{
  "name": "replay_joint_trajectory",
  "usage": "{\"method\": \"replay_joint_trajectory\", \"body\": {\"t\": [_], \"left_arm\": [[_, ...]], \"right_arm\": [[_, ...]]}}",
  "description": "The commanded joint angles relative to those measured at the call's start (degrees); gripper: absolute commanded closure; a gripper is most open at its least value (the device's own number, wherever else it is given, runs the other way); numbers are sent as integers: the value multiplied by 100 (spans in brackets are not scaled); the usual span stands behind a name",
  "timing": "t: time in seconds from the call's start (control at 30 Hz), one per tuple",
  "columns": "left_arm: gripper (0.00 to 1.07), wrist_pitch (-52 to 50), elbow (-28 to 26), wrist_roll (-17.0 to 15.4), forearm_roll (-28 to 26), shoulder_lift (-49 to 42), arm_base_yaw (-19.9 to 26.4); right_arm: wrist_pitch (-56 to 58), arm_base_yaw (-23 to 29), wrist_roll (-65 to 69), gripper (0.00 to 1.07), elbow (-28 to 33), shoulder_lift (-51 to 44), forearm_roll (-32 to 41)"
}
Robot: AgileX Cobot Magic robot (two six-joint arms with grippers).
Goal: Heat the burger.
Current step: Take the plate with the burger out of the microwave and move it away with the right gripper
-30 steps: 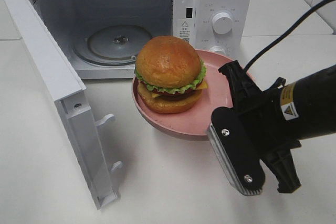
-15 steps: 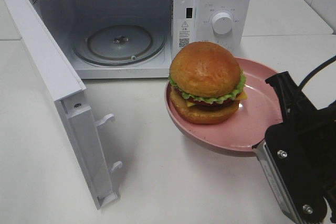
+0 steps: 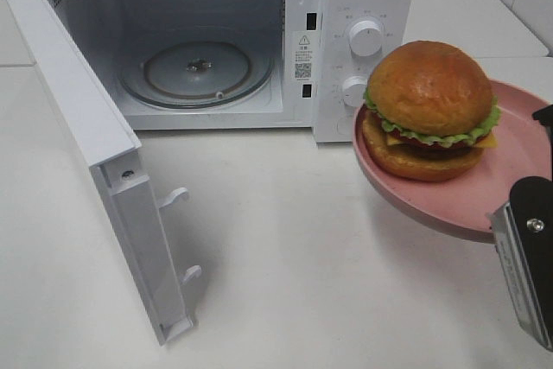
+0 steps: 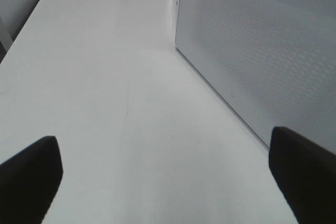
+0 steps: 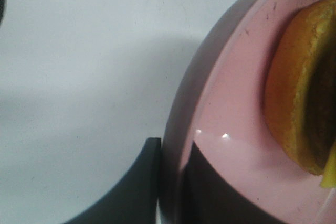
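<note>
Your burger (image 3: 429,110) sits on the pink plate (image 3: 510,181), toward the plate's side nearest the microwave (image 3: 259,41), its domed bun upright and lettuce and cheese showing at the seam. The plate is tilted and lifted off the tabletop (image 3: 285,248), out near the table's right edge, just in front of the microwave's control panel and overlapping the lower knob (image 3: 352,90) in the high view; the upper knob (image 3: 365,37) shows clear above it. Your right gripper (image 5: 170,182) is clamped on the plate's rim: the wrist view shows one finger under the rim and the other on the plate's inner face, with the rim pinched between them and the burger's bottom bun (image 5: 294,108) just beyond. In the high view only part of that gripper shows, at the right edge by the plate. The microwave stands along the table's back edge with its door (image 3: 104,162) swung wide open toward the left, two latch hooks on its inner face, and the glass turntable (image 3: 197,71) bare inside. Your left gripper (image 4: 168,177) stands with its fingers wide apart, nothing between them, over the white tabletop beside the door's perforated panel (image 4: 262,56), well away from the burger.
</note>
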Motion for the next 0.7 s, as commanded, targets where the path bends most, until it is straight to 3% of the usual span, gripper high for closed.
{"method": "replay_joint_trajectory", "body": {"t": [0.03, 0.3, 0.7], "left_arm": [[7, -80, 23, -29, 6, -103, 17], [7, -80, 23, -29, 6, -103, 17], [7, -80, 23, -29, 6, -103, 17]], "right_arm": [[172, -29, 951, 107, -34, -86, -688], [733, -29, 2550, 107, -34, -86, -1541], [1490, -29, 4062, 107, -34, -86, -1833]]}}
